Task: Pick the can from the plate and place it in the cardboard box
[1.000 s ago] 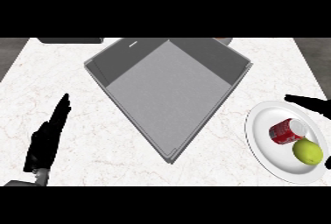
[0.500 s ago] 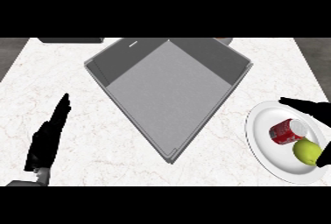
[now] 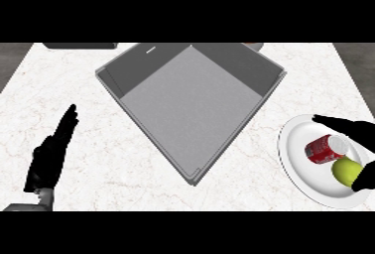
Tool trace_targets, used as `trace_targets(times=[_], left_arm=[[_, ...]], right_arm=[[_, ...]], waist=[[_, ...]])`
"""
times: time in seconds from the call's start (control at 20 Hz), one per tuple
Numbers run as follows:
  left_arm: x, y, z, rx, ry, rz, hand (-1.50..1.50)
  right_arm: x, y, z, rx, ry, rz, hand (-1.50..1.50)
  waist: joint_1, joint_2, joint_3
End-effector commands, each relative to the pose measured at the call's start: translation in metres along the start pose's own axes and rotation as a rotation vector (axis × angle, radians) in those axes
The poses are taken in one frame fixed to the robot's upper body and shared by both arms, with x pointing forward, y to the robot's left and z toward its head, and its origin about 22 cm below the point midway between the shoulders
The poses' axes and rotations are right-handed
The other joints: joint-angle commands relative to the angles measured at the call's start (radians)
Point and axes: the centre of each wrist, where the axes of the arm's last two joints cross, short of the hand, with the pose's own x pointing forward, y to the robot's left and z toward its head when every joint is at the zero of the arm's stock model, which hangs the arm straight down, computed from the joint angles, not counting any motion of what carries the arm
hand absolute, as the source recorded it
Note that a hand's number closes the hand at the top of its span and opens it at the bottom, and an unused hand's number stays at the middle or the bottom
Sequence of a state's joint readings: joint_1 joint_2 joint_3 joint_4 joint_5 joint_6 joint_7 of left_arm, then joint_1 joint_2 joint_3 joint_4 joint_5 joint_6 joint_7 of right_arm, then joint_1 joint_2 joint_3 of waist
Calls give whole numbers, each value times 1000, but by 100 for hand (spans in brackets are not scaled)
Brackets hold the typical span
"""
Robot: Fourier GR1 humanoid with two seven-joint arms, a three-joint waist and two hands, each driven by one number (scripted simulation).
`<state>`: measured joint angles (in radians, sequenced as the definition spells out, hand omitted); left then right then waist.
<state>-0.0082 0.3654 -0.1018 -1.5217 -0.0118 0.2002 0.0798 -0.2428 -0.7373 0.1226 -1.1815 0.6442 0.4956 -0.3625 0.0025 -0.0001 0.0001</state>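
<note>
- Can (image 3: 324,148), red with a pale end, lies on its side on the white plate (image 3: 294,163) at the right of the desk (image 3: 88,124); its pale end points toward the far right.
- Just beside it, on the near side, sits a yellow-green fruit (image 3: 346,170), on the same plate.
- Right robot hand (image 3: 357,130) reaches in from the right edge over the plate: one black finger stretches leftward above the can, and another dark part shows lower at the plate's right rim, beside the fruit. The two parts stand spread with the can and fruit between them, and neither has closed on the can.
- Left robot hand (image 3: 53,154) rests at the lower left, well apart from everything, fingers straight, pressed together and pointing away from the robot.
- Grey cardboard box (image 3: 192,99) stands open in the middle of the desk, one corner pointing toward the robot.
</note>
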Motion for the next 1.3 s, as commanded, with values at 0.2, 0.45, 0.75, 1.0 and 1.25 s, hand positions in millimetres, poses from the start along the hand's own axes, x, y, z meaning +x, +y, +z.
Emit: trace_targets(times=[0.2,0.45,0.75,1.0,1.25], left_arm=[[1,-16,22,-6,4,8,0],[-23,-21,-10,-3,-2,-2,0],[-5,-4,-3,0,8,10,0],[9,-7,1,-12,-13,2,0],[1,-15,-2,15,-3,9,0]], right_arm=[[-5,5,1,1,-3,-4,-150],[0,-1,-26,-14,1,0,-150],[11,20,-26,24,24,48,-150],[-14,37,-25,65,17,-40,150],[10,16,-32,-162,-24,105,150]], waist=[[0,-1,0],[0,2,0],[-1,0,0],[2,0,0],[-4,0,0]])
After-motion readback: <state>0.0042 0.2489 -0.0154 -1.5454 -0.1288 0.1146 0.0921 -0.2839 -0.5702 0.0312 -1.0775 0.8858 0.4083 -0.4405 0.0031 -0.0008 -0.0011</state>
